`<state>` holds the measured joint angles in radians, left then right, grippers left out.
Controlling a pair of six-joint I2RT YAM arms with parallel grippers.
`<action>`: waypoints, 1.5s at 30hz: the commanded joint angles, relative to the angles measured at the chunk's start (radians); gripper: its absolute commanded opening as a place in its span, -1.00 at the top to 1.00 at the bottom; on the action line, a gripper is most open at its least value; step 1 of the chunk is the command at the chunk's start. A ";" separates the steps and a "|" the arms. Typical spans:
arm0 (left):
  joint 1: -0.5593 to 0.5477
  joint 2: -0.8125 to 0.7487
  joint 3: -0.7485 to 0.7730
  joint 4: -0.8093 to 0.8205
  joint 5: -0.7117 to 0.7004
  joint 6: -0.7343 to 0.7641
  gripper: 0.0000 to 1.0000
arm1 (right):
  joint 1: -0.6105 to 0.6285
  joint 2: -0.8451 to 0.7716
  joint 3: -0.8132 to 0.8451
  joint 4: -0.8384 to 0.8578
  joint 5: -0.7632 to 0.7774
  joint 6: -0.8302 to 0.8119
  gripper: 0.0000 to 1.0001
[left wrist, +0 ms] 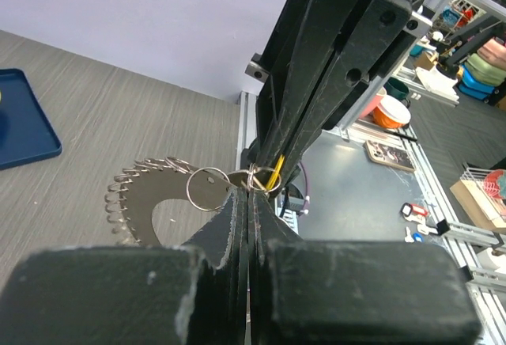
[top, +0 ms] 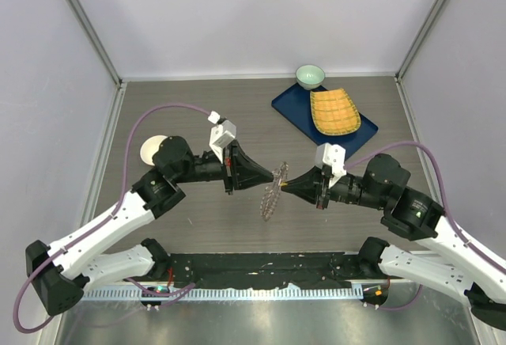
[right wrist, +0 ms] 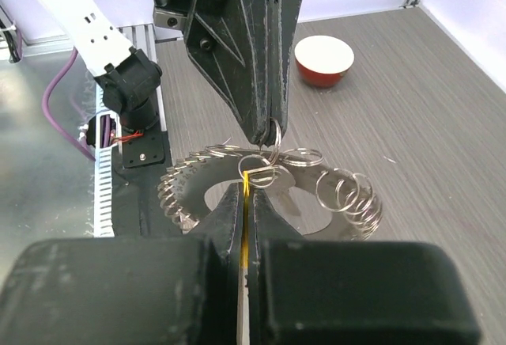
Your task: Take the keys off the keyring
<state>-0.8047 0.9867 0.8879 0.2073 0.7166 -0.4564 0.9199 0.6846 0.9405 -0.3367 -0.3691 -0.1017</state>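
Note:
The keyring [top: 270,193] hangs on edge above the table between my two grippers. It is a flat grey metal ring [right wrist: 312,212] fringed with keys [right wrist: 352,195] that look like small wire loops. My left gripper [top: 273,176] [left wrist: 251,187] is shut on a small ring [right wrist: 273,134] at the keyring's top. My right gripper [top: 283,184] [right wrist: 247,191] faces it tip to tip, shut on a thin yellow-edged key [right wrist: 269,176] linked to that small ring. The keyring's fringe [left wrist: 130,195] shows left of my left fingertips.
A blue tray [top: 294,110] at the back right carries a yellow woven dish [top: 334,111]. A green bowl [top: 310,75] stands behind it. A white bowl with a red outside [right wrist: 324,58] sits at the table's left, partly behind my left arm [top: 154,149].

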 commanded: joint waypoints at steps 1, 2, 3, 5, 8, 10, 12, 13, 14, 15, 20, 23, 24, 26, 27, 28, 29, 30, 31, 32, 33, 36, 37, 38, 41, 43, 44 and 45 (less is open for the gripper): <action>0.002 -0.043 -0.009 0.087 -0.045 -0.018 1.00 | 0.002 -0.010 -0.028 0.093 -0.007 0.051 0.99; 0.002 -0.045 -0.010 0.087 -0.045 -0.022 1.00 | 0.002 -0.013 -0.031 0.094 -0.002 0.051 0.99; 0.002 -0.048 -0.010 0.087 -0.048 -0.030 1.00 | 0.002 -0.013 -0.034 0.099 0.004 0.051 0.98; 0.001 -0.051 -0.013 0.087 -0.054 -0.033 1.00 | 0.004 -0.019 -0.045 0.108 0.022 0.053 0.99; 0.001 -0.059 -0.020 0.096 -0.054 -0.042 1.00 | 0.002 -0.019 -0.051 0.120 0.022 0.057 0.99; 0.002 -0.054 -0.023 0.113 -0.039 -0.060 1.00 | 0.002 -0.016 -0.052 0.122 0.021 0.060 0.99; 0.002 -0.053 -0.029 0.127 -0.025 -0.077 1.00 | 0.002 -0.016 -0.052 0.126 0.024 0.063 0.99; 0.002 -0.049 -0.032 0.138 -0.011 -0.088 1.00 | 0.002 -0.017 -0.054 0.136 0.025 0.065 0.99; 0.002 -0.048 -0.035 0.161 -0.006 -0.111 1.00 | 0.002 -0.019 -0.058 0.142 0.025 0.068 0.99; 0.002 -0.049 -0.044 0.174 -0.002 -0.120 1.00 | 0.002 -0.017 -0.060 0.146 0.032 0.076 0.99; 0.002 -0.052 -0.060 0.239 0.009 -0.175 1.00 | 0.002 -0.017 -0.075 0.174 0.036 0.083 0.98; 0.002 -0.054 -0.064 0.266 0.007 -0.203 1.00 | 0.004 -0.017 -0.078 0.183 0.035 0.086 0.99; 0.002 -0.056 -0.070 0.276 0.009 -0.212 1.00 | 0.002 -0.016 -0.078 0.186 0.036 0.088 0.99; 0.002 -0.057 -0.079 0.311 0.007 -0.240 1.00 | 0.004 -0.013 -0.080 0.188 0.033 0.088 0.99; 0.002 -0.057 -0.083 0.317 0.009 -0.246 1.00 | 0.002 -0.013 -0.080 0.188 0.035 0.088 0.99; 0.002 -0.057 -0.084 0.320 0.010 -0.254 1.00 | 0.002 -0.013 -0.080 0.191 0.035 0.088 0.98; 0.002 -0.057 -0.084 0.322 0.011 -0.255 1.00 | 0.002 -0.013 -0.080 0.191 0.036 0.088 0.99; 0.002 -0.056 -0.084 0.320 0.015 -0.257 1.00 | 0.002 -0.011 -0.080 0.192 0.038 0.088 0.99; 0.002 -0.056 -0.084 0.319 0.017 -0.257 1.00 | 0.002 -0.014 -0.078 0.195 0.041 0.088 0.99; 0.001 -0.056 -0.084 0.322 0.020 -0.258 1.00 | 0.002 -0.014 -0.080 0.196 0.042 0.088 0.98; 0.002 -0.056 -0.087 0.323 0.021 -0.261 1.00 | 0.002 -0.016 -0.081 0.196 0.045 0.088 0.99; 0.002 -0.049 -0.090 0.342 0.040 -0.278 1.00 | 0.002 -0.017 -0.083 0.199 0.053 0.088 0.99; 0.002 -0.048 -0.092 0.357 0.049 -0.283 1.00 | 0.002 -0.019 -0.083 0.199 0.055 0.088 0.99; 0.002 -0.046 -0.093 0.363 0.055 -0.289 1.00 | 0.002 -0.019 -0.083 0.197 0.056 0.088 0.99; 0.002 -0.039 -0.098 0.395 0.087 -0.304 1.00 | 0.002 -0.020 -0.082 0.199 0.061 0.088 0.99; 0.001 -0.036 -0.096 0.400 0.104 -0.309 1.00 | 0.002 -0.020 -0.080 0.200 0.062 0.088 0.99; 0.002 -0.033 -0.095 0.402 0.122 -0.309 1.00 | 0.002 -0.023 -0.077 0.200 0.062 0.089 0.98; 0.002 -0.028 -0.095 0.403 0.126 -0.309 1.00 | 0.002 -0.025 -0.075 0.200 0.064 0.088 0.99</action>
<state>-0.8028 0.9565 0.7815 0.4896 0.7734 -0.7376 0.9211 0.6777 0.8543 -0.1799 -0.3374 -0.0212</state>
